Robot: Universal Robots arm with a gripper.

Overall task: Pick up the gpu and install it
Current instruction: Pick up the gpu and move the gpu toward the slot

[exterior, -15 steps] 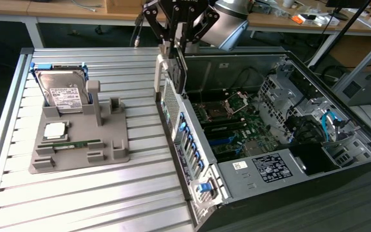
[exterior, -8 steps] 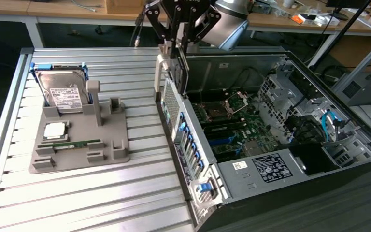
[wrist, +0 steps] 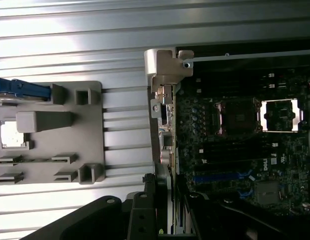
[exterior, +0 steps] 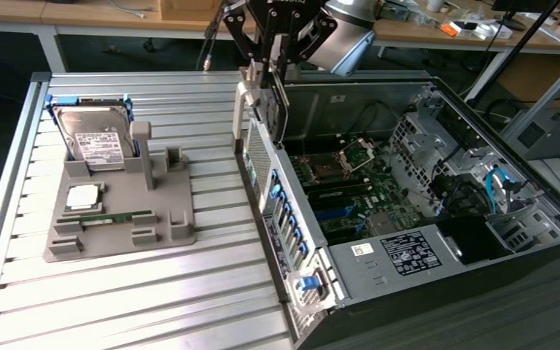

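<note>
The gpu (exterior: 278, 98) hangs upright from my gripper (exterior: 274, 62), black face edge-on and silver end bracket (exterior: 244, 109) pointing down along the open computer case's rear wall (exterior: 285, 219). The gripper is shut on the card's upper part. It hovers over the far rear corner of the case, above the motherboard (exterior: 358, 186). In the wrist view the gpu (wrist: 166, 125) is a thin edge running from my gripper (wrist: 167, 202) to its bracket (wrist: 167, 67). Blue expansion slots (wrist: 220, 176) lie beside it on the board.
On the exterior view's left, a grey holder (exterior: 163, 230) on the slatted metal table carries a hard drive (exterior: 95, 138), a processor chip (exterior: 82, 195) and a RAM stick (exterior: 114, 216). Drive bays and cables (exterior: 499, 189) fill the case's right side.
</note>
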